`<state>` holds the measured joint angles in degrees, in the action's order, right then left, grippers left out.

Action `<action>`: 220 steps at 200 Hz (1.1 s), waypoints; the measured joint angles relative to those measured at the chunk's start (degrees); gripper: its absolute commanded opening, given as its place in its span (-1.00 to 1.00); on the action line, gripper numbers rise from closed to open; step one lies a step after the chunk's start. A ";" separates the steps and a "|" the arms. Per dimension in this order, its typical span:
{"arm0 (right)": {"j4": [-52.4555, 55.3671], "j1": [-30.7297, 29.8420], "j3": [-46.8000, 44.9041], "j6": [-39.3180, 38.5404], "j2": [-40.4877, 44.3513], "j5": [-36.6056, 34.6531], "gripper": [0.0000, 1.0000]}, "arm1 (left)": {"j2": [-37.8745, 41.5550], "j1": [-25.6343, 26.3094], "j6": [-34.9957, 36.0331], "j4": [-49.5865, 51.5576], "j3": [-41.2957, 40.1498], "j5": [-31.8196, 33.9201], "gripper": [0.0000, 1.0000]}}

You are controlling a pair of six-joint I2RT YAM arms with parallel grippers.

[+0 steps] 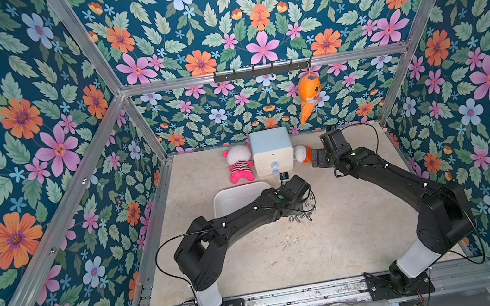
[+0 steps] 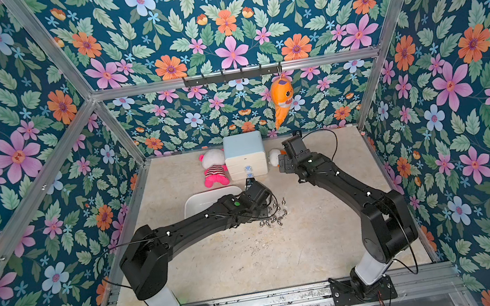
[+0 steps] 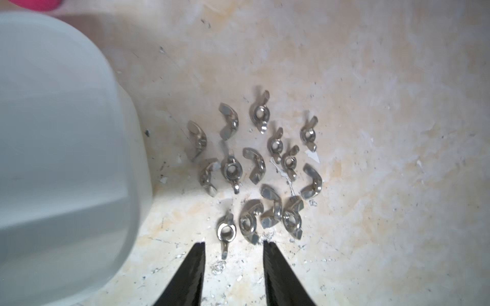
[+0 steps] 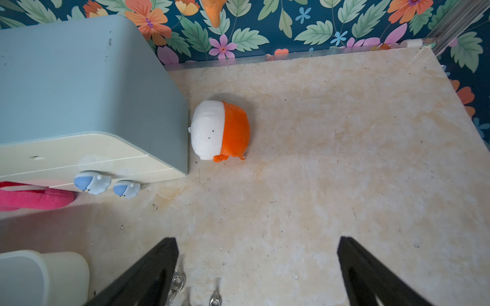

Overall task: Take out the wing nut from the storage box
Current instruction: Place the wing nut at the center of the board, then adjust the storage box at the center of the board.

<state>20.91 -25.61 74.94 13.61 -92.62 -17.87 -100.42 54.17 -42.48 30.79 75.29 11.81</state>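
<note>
the job looks far along, maybe nearly finished. a scatter of wing nuts [image 3: 256, 164] lies on the bare counter [image 3: 371, 185] just beside the storage box [image 3: 66, 132], outside its rim. in both top views the same cluster [image 1: 300, 218] [image 2: 272, 221] shows at the edge of the left arm, to the side of the white box [image 1: 237, 195] [image 2: 210, 197].

the left claw [image 3: 233, 243] hangs low over the near end of that scatter with its fingers parted. the nearest wing nut [image 3: 226, 232] lies flat on the counter, one wing reaching into the gap between the tips, but neither finger touches it. so this claw grips nothing, and that nut counts as out of the box.

what is left is hard to judge. the part of the box floor that shows in the left wrist view and in the top views looks bare, yet the left arm covers much of it, so i cannot tell whether any nut remains inside. if none does, only pulling the arm clear is left.

the right claw [image 4: 257, 265] is spread wide and empty, hovering over bare counter near the drawer cabinet [image 4: 79, 92] and a small orange-and-white plush toy [image 4: 220, 129], well apart from the box.
</note>
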 measured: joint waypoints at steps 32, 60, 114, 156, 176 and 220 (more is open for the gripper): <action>0.07 -0.07 0.33 0.00 -0.04 0.00 0.99 | 4.31 -5.14 1.88 0.26 -1.11 0.48 -0.08; 0.11 -0.07 0.33 -0.02 -0.04 -0.02 0.99 | 5.68 -9.90 3.74 0.26 -2.03 0.48 -0.08; 0.52 -0.11 1.84 -0.04 -1.36 -0.02 0.99 | 5.03 -14.05 5.53 -1.05 -5.46 -1.16 -0.07; 0.85 -0.20 1.95 -0.04 -1.57 -0.02 0.99 | 4.11 -16.35 7.65 -1.79 -6.69 -2.27 -0.05; 0.87 -0.28 1.88 -0.07 -1.57 -0.02 0.99 | 4.00 -17.92 11.17 -1.03 -4.68 -0.83 -0.01; 0.85 -0.44 1.86 -0.20 -1.57 0.00 0.99 | 0.98 -19.39 32.89 1.81 0.61 3.56 0.04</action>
<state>21.76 -26.04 76.79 13.41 -94.19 -17.87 -99.44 34.79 -9.58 32.60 75.90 15.38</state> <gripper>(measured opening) 0.993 0.510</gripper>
